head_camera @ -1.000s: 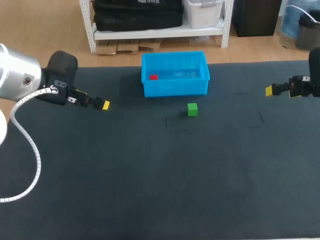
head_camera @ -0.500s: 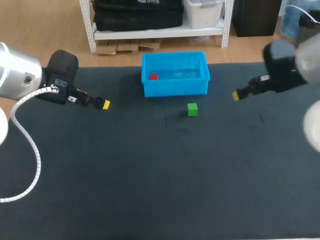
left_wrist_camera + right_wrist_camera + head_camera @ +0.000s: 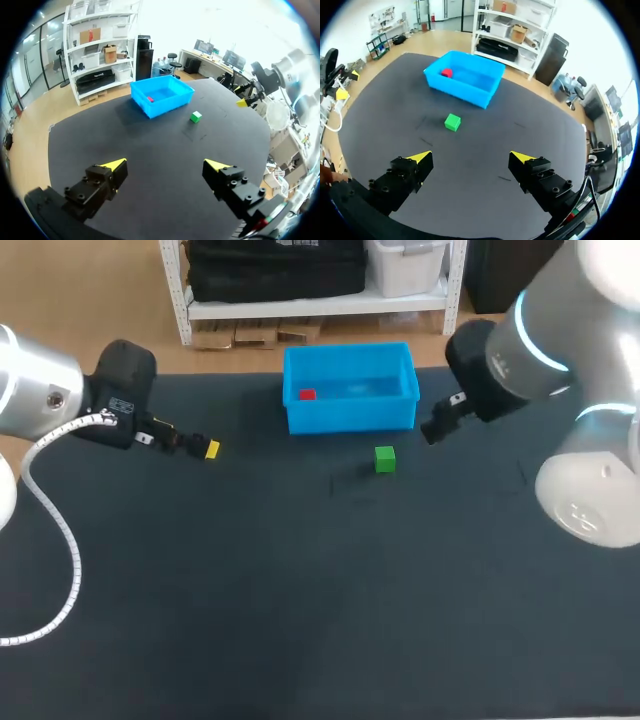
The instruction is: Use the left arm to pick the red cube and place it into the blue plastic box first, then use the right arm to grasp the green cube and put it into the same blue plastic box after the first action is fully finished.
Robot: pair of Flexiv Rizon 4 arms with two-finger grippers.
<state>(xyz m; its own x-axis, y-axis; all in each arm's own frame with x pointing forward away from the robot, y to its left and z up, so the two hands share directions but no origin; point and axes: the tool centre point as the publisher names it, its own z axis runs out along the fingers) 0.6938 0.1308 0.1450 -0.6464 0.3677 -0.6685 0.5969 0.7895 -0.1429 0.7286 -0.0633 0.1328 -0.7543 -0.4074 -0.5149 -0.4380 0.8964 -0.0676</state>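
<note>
1. Now, the red cube (image 3: 307,394) lies inside the blue box (image 3: 350,422). It sits in the corner on the side nearer the left claw (image 3: 207,449).
2. The left claw is open wide. Its two yellow fingertips (image 3: 114,164) are far apart and hold nothing. Only the dark table (image 3: 300,590) shows between them.
3. From the left claw, the blue box (image 3: 165,106) is well ahead. The green cube (image 3: 196,116) sits on the table near the box, off toward the right claw (image 3: 242,102).
4. The left claw is well apart from the box and from both cubes. It touches none of them.
5. The right claw (image 3: 470,157) is open too. Its fingers are spread and there is nothing between them.
6. The green cube (image 3: 452,122) is ahead of the right claw, flat on the table and apart from its fingers.
7. The blue box (image 3: 465,92) is farther ahead of the right claw, behind the green cube. The red cube (image 3: 446,73) is in the box's far corner.
8. From above, the right claw (image 3: 431,432) hangs just beside the end of the box that is away from the left claw. The green cube (image 3: 385,459) is near this claw but not touching it.
</note>
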